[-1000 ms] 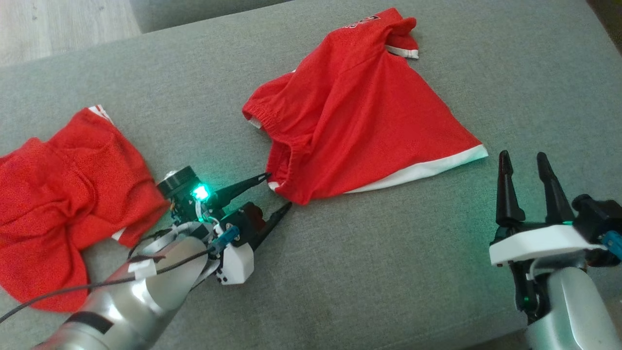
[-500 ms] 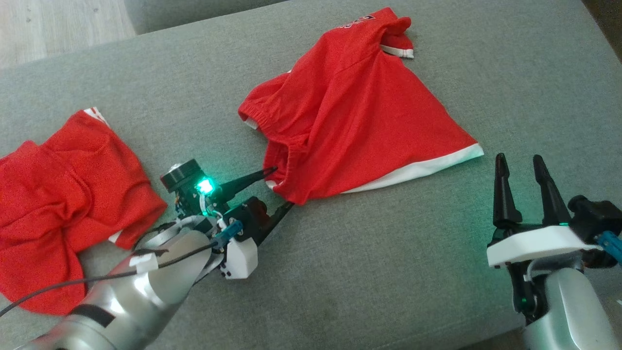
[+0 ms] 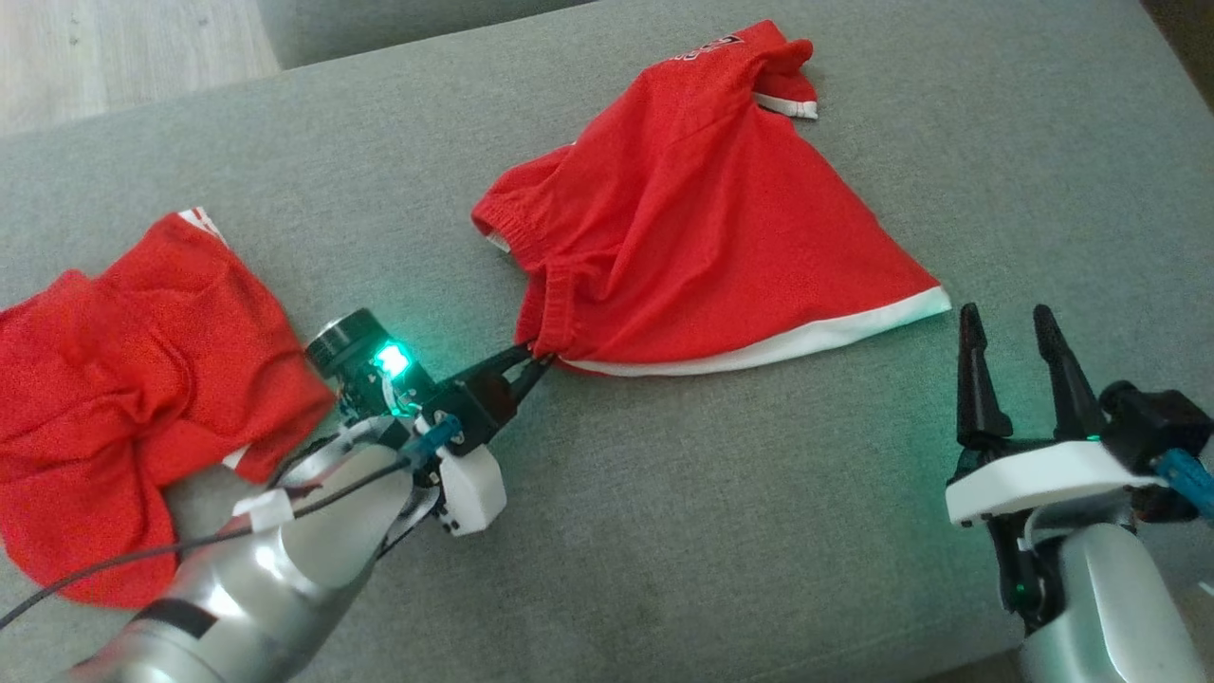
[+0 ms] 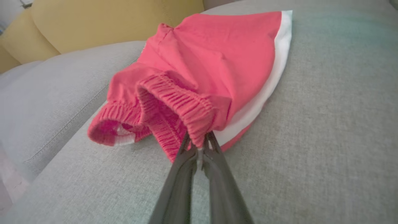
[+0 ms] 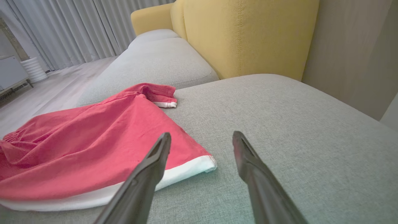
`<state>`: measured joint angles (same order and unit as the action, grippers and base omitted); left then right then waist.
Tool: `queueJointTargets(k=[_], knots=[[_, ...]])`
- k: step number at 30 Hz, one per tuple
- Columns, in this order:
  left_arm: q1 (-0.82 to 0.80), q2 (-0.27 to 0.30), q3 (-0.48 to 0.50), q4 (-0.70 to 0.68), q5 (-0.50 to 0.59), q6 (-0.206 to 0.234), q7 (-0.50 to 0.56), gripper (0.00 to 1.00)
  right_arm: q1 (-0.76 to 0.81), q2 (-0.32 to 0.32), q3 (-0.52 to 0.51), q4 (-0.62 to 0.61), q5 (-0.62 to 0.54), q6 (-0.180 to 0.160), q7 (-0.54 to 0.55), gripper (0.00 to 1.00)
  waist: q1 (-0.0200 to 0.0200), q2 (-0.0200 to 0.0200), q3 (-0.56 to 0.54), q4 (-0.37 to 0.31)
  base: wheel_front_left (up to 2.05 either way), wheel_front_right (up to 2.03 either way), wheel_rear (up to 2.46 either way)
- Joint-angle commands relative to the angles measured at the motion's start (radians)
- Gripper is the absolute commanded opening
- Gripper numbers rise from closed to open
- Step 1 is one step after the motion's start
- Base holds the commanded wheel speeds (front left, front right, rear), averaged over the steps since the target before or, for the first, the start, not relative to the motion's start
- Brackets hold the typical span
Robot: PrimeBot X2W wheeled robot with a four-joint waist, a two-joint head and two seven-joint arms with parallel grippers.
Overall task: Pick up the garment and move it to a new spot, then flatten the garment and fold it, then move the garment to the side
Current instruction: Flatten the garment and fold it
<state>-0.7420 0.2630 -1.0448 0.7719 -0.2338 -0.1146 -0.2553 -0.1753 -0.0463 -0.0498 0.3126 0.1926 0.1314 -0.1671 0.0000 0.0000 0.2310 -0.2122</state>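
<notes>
A pair of red shorts with a white hem (image 3: 702, 237) lies crumpled on the grey sofa seat (image 3: 664, 531). My left gripper (image 3: 539, 358) is shut on the elastic waistband's near corner; in the left wrist view the fingertips pinch the ribbed band (image 4: 199, 146) of the red shorts (image 4: 217, 62). My right gripper (image 3: 1005, 327) stands open just right of the white hem corner, apart from it. In the right wrist view its fingers (image 5: 155, 161) frame the hem corner of the red shorts (image 5: 93, 146).
A second red garment (image 3: 123, 379) lies bunched at the left of the seat, beside my left forearm. Yellow back cushions (image 5: 248, 34) rise behind the seat. Wooden floor (image 3: 114, 47) shows beyond the far left edge.
The left gripper has gone from open around the waistband corner to shut on it. The band's corner now bunches between the fingers. The right gripper has barely moved.
</notes>
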Motion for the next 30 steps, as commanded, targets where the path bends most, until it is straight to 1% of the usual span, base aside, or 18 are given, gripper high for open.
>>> queueJointTargets(k=[1, 6, 11, 19, 22, 26, 30], knots=[[-0.015, 0.019, 0.048, -0.025, -0.018, 0.012, -0.006, 0.00, -0.030, -0.004, 0.022, -0.029, -0.013, -0.001, 0.001, 1.00, 0.0000, 0.0000, -0.001, 0.002, 0.00, 0.00, 0.00], [0.025, 0.013, 0.118, -0.064, -0.100, 0.026, -0.006, 0.00, -0.034, -0.004, 0.021, -0.016, -0.042, -0.001, 0.025, 1.00, 0.0000, 0.0000, -0.009, 0.017, 0.00, 0.00, 0.00], [0.050, 0.010, 0.159, -0.093, -0.155, 0.039, -0.006, 0.00, -0.053, -0.004, 0.040, 0.009, -0.015, -0.001, 0.067, 1.00, 0.0000, 0.0000, -0.007, 0.039, 0.00, 0.00, 0.00], [0.064, 0.003, 0.150, -0.137, -0.164, 0.055, 0.006, 0.00, -0.098, -0.004, -0.021, 0.122, -0.086, -0.001, 0.144, 1.00, 0.0000, 0.0000, -0.001, 0.076, 0.00, 0.00, 0.00], [0.066, 0.003, 0.146, -0.149, -0.166, 0.058, 0.010, 0.00, -0.116, -0.004, -0.042, 0.169, -0.088, -0.001, 0.166, 1.00, 0.0000, 0.0000, 0.001, 0.083, 0.00, 0.00, 0.00], [0.068, 0.005, 0.143, -0.163, -0.168, 0.063, 0.013, 0.00, -0.142, -0.004, -0.049, 0.224, -0.101, -0.001, 0.167, 1.00, 0.0000, 0.0000, 0.004, 0.088, 0.00, 0.00, 0.00], [0.067, 0.008, 0.139, -0.175, -0.170, 0.067, 0.017, 0.00, -0.170, -0.004, -0.064, 0.273, -0.152, -0.001, 0.167, 1.00, 0.0000, 0.0000, 0.009, 0.090, 0.00, 0.00, 0.00]])
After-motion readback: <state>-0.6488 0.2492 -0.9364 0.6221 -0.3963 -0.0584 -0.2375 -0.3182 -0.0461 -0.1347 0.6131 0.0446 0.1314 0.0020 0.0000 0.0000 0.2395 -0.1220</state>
